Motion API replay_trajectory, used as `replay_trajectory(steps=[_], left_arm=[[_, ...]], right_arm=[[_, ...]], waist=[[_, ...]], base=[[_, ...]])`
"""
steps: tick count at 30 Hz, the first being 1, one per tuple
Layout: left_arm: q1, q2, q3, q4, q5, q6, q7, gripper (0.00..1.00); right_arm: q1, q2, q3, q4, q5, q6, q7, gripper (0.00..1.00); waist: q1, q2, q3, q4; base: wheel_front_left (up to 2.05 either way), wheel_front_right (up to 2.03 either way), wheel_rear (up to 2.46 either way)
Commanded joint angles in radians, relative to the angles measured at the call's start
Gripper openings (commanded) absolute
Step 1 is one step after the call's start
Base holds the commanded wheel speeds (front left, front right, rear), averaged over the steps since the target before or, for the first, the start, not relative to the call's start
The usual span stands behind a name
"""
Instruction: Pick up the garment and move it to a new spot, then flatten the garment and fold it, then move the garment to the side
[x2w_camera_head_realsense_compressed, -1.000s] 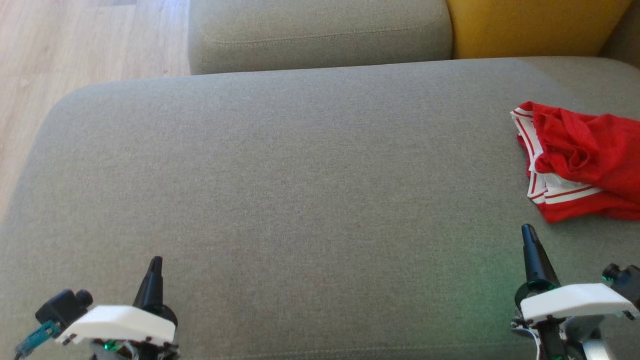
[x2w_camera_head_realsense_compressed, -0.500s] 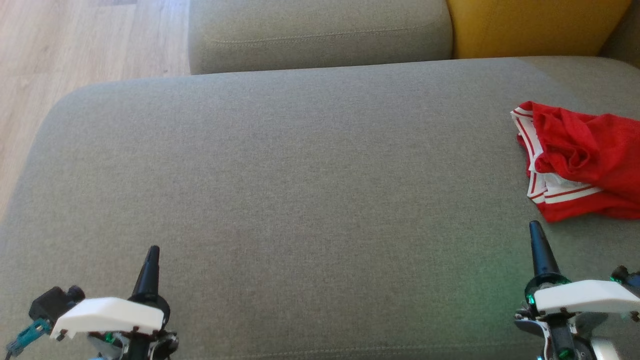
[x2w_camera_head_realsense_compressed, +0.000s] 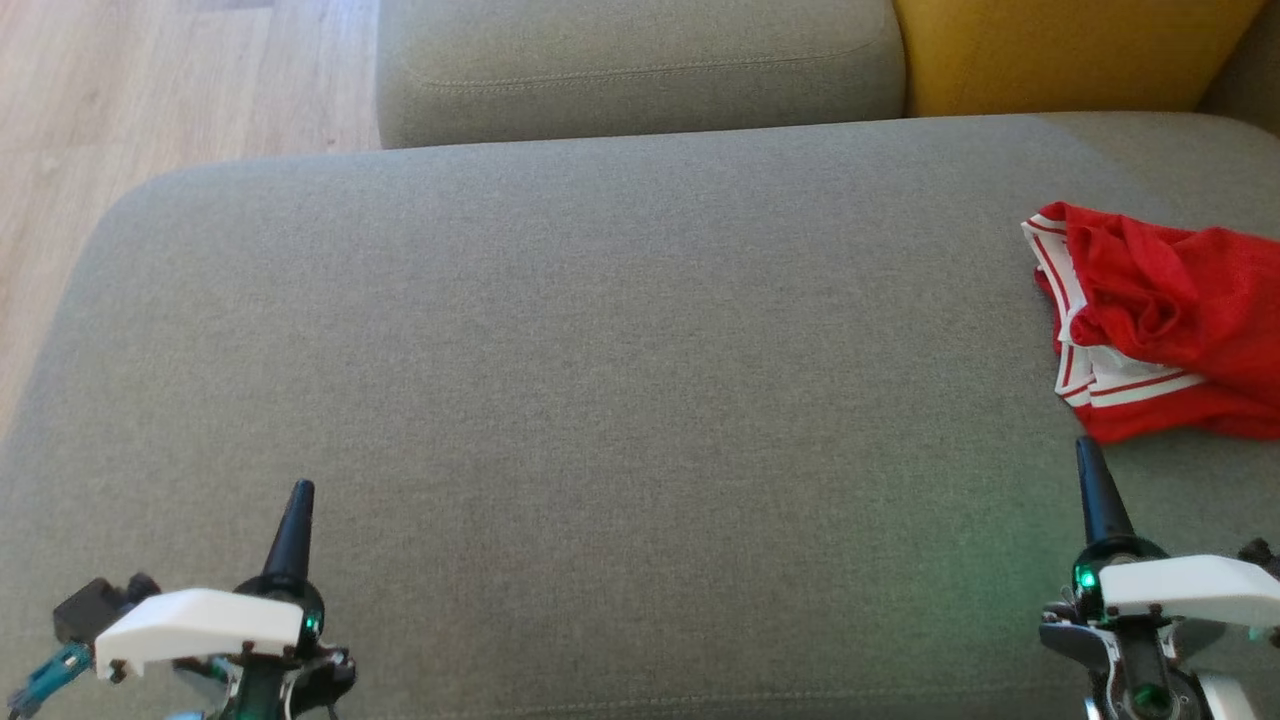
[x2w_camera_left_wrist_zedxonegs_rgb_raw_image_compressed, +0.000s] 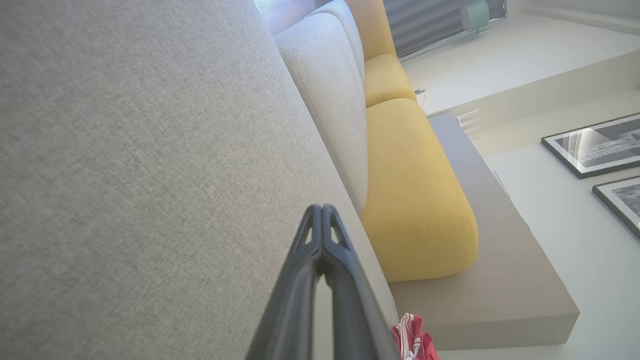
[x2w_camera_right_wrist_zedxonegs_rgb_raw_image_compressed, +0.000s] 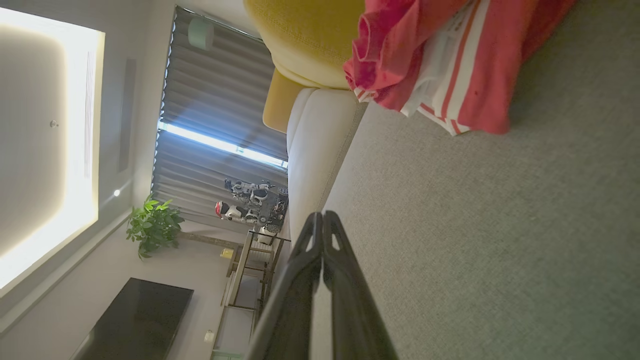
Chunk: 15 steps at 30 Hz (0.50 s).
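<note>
garment (x2w_camera_head_realsense_compressed: 1165, 320): one; red cloth with white striped bands along one edge, crumpled into a soft heap. It lies on the right end of the seat and is cut off by the right edge of the head view. It also shows in the left wrist view (x2w_camera_left_wrist_zedxonegs_rgb_raw_image_compressed: 412, 342) and the right wrist view (x2w_camera_right_wrist_zedxonegs_rgb_raw_image_compressed: 450, 60).
grippers: two, each with two long, dark, tapered fingers and a white shell behind them.
left gripper (x2w_camera_head_realsense_compressed: 300, 488): fingers pressed together tip to tip (x2w_camera_left_wrist_zedxonegs_rgb_raw_image_compressed: 322, 207), holding nothing. It is over the near left of the seat, well apart from the garment.
right gripper (x2w_camera_head_realsense_compressed: 1085, 446): fingers also pressed together (x2w_camera_right_wrist_zedxonegs_rgb_raw_image_compressed: 320, 215), holding nothing. It is near the garment but not touching it.
seat (x2w_camera_head_realsense_compressed: 600, 380): one broad grey cushion of woven fabric with rounded corners.
back cushions: two in the head view, a grey cushion (x2w_camera_head_realsense_compressed: 640, 70) with a stitched seam and a yellow cushion (x2w_camera_head_realsense_compressed: 1060, 55).
floor (x2w_camera_head_realsense_compressed: 150, 100): pale wood planks.
frames (x2w_camera_left_wrist_zedxonegs_rgb_raw_image_compressed: 595, 145): two, dark-rimmed, on a white wall.
plant (x2w_camera_right_wrist_zedxonegs_rgb_raw_image_compressed: 152, 227): one, leafy and green.
</note>
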Motion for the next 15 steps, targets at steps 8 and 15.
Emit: replay_trajectory(steps=[8,15], left_arm=[[-0.075,-0.002,0.062,-0.024,-0.100,-0.026,0.023,0.00],[-0.088,-0.011,0.083,-0.019,-0.177,-0.041,0.041,0.00]], right_arm=[[-0.071,-0.021,0.000,-0.017,0.112,-0.001,0.012,0.00],[-0.082,-0.021,-0.009,-0.006,0.195,-0.001,0.017,0.00]], waist=[[0.0000,0.0000,0.000,0.000],[0.0000,0.0000,0.000,0.000]], base=[[0.00,0.00,0.00],[0.00,0.00,0.00]])
